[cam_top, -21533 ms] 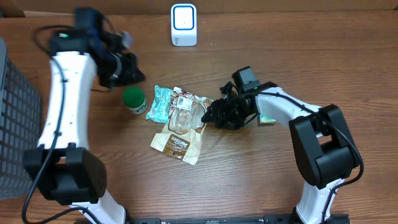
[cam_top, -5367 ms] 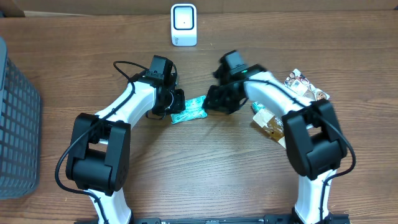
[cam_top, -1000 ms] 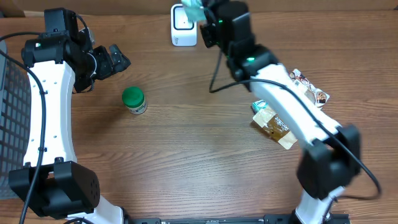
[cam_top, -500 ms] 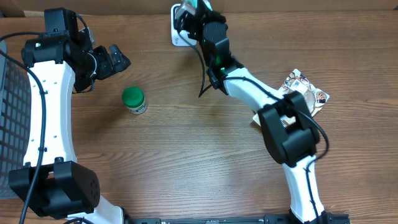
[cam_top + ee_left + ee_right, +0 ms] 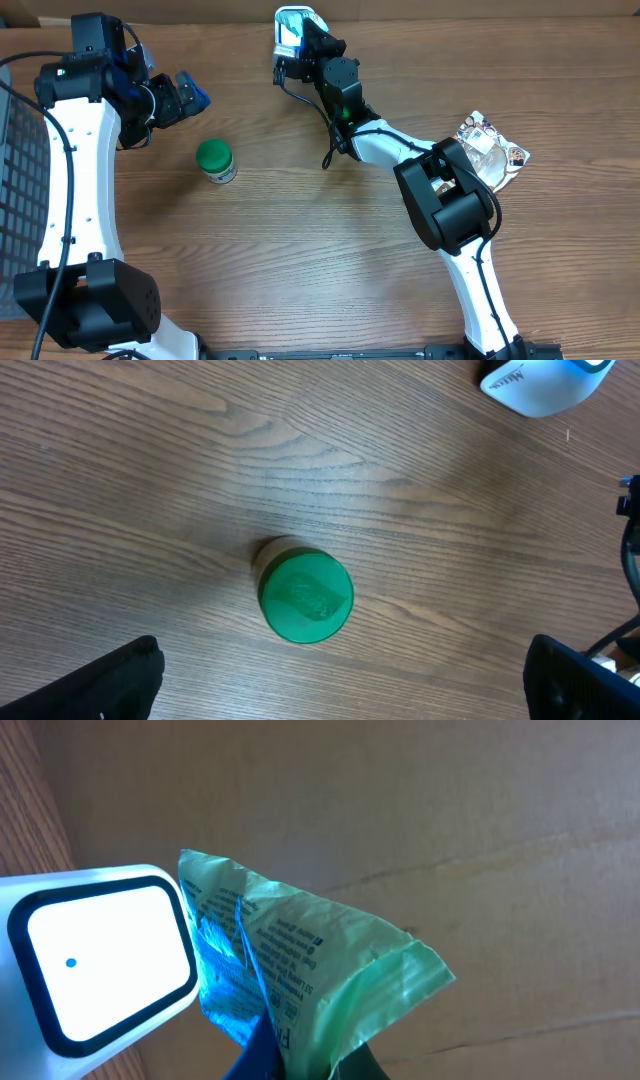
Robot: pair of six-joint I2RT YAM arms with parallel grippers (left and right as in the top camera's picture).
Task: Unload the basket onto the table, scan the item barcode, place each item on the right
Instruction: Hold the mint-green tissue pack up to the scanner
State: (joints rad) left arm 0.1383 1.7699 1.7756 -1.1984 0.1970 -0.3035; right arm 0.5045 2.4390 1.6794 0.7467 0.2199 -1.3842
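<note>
A green packet is gripped in the right fingers, which are closed narrowly on its lower edge. The packet is held up just in front of the scanner, overlapping the right edge of its lit white window, with the printed side turned towards the wrist camera. The scanner stands at the far edge of the desk. The left fingers are spread wide and hold nothing; they are raised above the desk, well to the left of the scanner. A green-lidded jar stands upright, nearer than the scanner and to its left. Two snack packets lie well to the scanner's right.
</note>
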